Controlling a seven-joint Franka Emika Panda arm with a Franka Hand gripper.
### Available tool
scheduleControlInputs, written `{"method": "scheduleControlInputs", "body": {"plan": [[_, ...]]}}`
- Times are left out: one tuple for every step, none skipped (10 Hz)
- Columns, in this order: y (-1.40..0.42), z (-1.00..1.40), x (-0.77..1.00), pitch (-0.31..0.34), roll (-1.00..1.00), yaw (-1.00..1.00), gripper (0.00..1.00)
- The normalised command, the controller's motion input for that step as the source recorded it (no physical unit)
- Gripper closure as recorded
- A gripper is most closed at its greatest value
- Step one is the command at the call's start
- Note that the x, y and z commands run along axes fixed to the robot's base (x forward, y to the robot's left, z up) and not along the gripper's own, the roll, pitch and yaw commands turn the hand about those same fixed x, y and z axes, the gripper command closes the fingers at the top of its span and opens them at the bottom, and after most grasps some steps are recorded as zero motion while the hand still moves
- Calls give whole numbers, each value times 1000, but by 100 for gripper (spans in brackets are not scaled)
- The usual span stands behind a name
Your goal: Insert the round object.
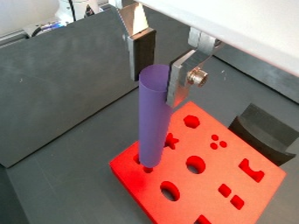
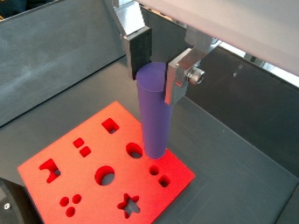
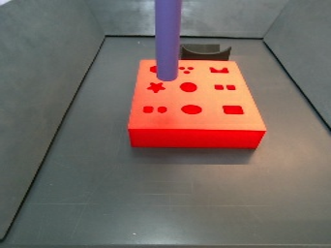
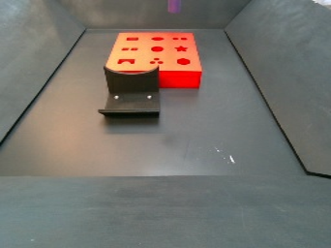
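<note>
The round object, a long purple peg (image 1: 149, 122), stands upright with its lower end in the air above the red block (image 1: 135, 177). My gripper (image 1: 158, 87) is closed around the peg's top end, dark pad on one side and silver plate on the other. Both wrist views show this, with the gripper (image 2: 156, 87) over the peg (image 2: 155, 122) and block (image 2: 59, 157). In a side view the peg (image 3: 167, 34) rises out of frame from above the block (image 3: 195, 136); the gripper is out of view there. Only the peg's tip (image 4: 172, 5) shows in a side view, above the block (image 4: 135, 53).
The dark grey fixture (image 4: 130, 92) stands on the floor against the red block, and also shows in a side view (image 3: 204, 48) and in a wrist view (image 1: 263, 131). Grey walls enclose the dark floor on all sides.
</note>
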Motion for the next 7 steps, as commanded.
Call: {"method": "scheduleControlInputs", "body": {"plan": [[0, -240, 0, -10, 1, 0, 100], [169, -451, 243, -24, 89, 0, 100], [197, -389, 394, -20, 131, -14, 100], [134, -383, 466, -27, 154, -26, 100], [149, -454, 417, -60, 154, -54, 100], [149, -449, 423, -60, 193, -57, 100], [146, -463, 414, -59, 229, -43, 100]]}}
